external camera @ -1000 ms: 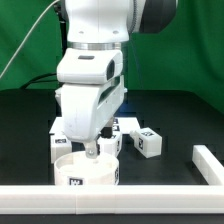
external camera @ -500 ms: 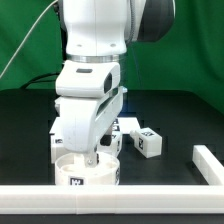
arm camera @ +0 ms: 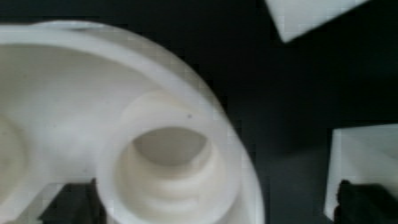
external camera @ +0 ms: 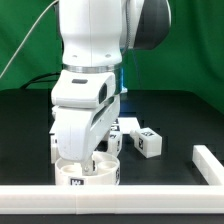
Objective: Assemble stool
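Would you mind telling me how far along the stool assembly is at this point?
Early days. Done: nothing looks joined; the seat lies flat, and the hole seen by the wrist view is empty. In hand: the gripper is low over the seat, jaws open, holding nothing. Left: every leg needs fitting, such as the loose leg lying apart from the seat.

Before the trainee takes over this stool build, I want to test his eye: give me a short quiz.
1. True or false: the thick round white plastic seat disc lies at the exterior view's far right.
2. The fingers over it are: A) shut tight, B) open, C) out of view.
3. Fill in: the white blocky plastic leg bears a black-and-white square ____.
Key: 1 false; 2 B; 3 tag.
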{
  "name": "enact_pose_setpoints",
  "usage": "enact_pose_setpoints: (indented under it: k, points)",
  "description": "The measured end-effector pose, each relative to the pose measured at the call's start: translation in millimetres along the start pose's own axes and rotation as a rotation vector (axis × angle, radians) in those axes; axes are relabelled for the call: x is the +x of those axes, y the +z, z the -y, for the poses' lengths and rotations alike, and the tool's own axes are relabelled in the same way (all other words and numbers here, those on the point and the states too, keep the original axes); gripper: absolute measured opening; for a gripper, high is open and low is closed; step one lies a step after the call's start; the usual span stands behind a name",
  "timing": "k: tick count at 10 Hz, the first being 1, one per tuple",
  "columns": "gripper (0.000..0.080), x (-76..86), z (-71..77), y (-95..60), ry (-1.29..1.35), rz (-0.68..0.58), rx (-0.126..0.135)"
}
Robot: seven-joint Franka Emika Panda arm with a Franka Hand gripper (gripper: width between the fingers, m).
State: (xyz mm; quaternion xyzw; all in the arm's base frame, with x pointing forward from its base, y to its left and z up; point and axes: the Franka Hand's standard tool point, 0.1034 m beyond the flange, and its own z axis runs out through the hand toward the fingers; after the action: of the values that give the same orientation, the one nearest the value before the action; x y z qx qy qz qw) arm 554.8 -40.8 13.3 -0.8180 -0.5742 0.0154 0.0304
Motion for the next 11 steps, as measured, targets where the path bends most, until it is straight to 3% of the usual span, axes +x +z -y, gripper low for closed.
enact_pose_setpoints:
  k: [1,3,4,5,6,11]
  points:
    - [0.0650,-0.1,0.4,0.8,0.000,0.000,0.001]
    - [0.0393,-0.1,0.4,0.8,0.000,0.000,0.001]
    - [0.0393,-0.1,0.5,0.8,0.000,0.000,0.002]
    - [0.0197,-0.3,0.5,0.9,0.000,0.001,0.002]
    - [0.0073,-0.2,0.4,0.7,0.000,0.000,0.001]
    - [0.0043,-0.3,-0.2,-0.1,0.000,0.000,0.000]
